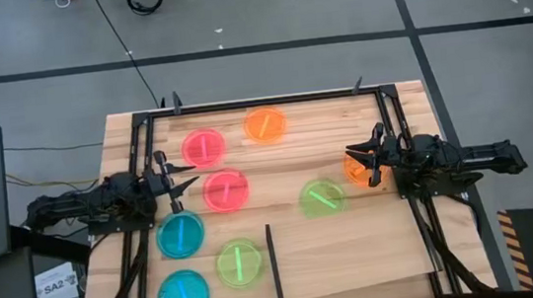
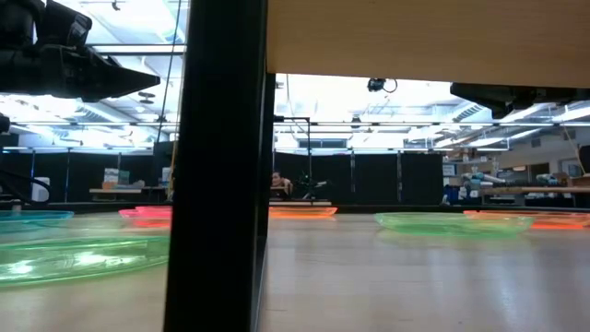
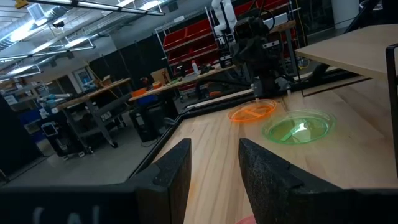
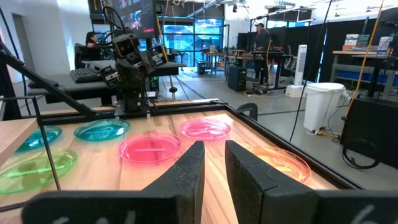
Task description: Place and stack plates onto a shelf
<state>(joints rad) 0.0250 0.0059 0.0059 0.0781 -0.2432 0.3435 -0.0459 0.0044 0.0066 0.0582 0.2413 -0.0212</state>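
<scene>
Eight translucent plates lie flat on the planked table. In the high view they are pink (image 1: 204, 147), pink (image 1: 225, 190), orange (image 1: 265, 124), orange (image 1: 355, 169), green (image 1: 322, 198), green (image 1: 239, 262), blue (image 1: 179, 235) and blue (image 1: 182, 296). The shelf (image 1: 357, 258) is a pale board at the near right with a black strip (image 1: 275, 264) on its left edge. My left gripper (image 1: 182, 178) is open and sits beside the nearer pink plate. My right gripper (image 1: 361, 159) is open and sits over the right orange plate's edge, with its fingers (image 4: 186, 168) pointing toward the table's left.
A black frame rail (image 1: 261, 101) borders the table's far and side edges. In the low view the shelf board (image 2: 424, 37) stands raised on a black upright (image 2: 221, 166). Bare wood lies between the green plate (image 3: 298, 127) and the pink plates (image 4: 149, 147). People show far off in the room.
</scene>
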